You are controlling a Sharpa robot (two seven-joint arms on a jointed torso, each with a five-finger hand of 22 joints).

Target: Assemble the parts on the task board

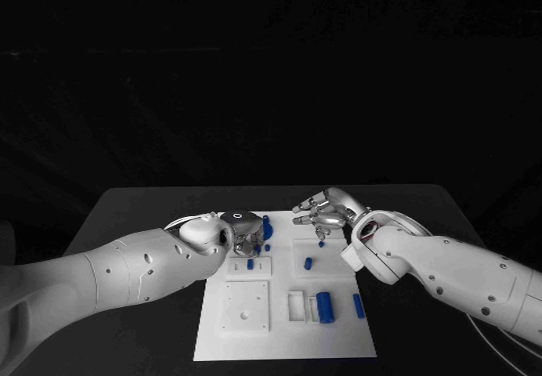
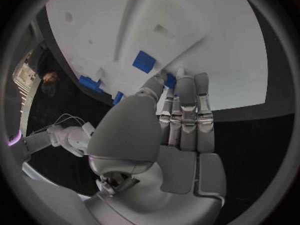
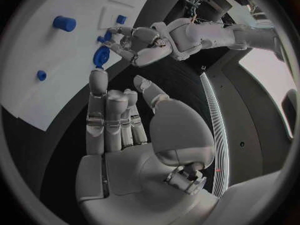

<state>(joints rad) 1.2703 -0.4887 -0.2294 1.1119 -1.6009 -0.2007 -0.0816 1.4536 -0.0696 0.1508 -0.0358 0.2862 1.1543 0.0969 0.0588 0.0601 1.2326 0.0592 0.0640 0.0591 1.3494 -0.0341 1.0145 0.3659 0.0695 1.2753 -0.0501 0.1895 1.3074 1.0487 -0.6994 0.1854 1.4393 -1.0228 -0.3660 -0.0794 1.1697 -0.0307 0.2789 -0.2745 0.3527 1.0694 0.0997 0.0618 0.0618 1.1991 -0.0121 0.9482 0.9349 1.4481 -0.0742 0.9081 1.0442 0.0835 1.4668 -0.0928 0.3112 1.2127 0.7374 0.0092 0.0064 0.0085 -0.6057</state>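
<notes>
The white task board [image 1: 226,345] lies in the middle of the black table. My left hand [image 1: 232,235] is over the board's far left part and pinches a blue part [image 1: 266,227] between thumb and fingertips; a sliver of this blue part [image 2: 169,80] shows at those fingertips [image 2: 184,82]. My right hand [image 1: 325,213] hovers over the board's far right corner with fingers extended and nothing in it. From the right wrist, the right hand [image 3: 119,135] faces the left hand [image 3: 144,42] and the held blue part [image 3: 101,56].
On the board lie a blue cylinder [image 1: 324,307], a blue bar [image 1: 358,305] and small blue pieces [image 1: 309,263] [image 1: 250,264]. A square recessed plate [image 1: 245,307] sits at the board's near left. Black table [image 1: 135,211] surrounds the board.
</notes>
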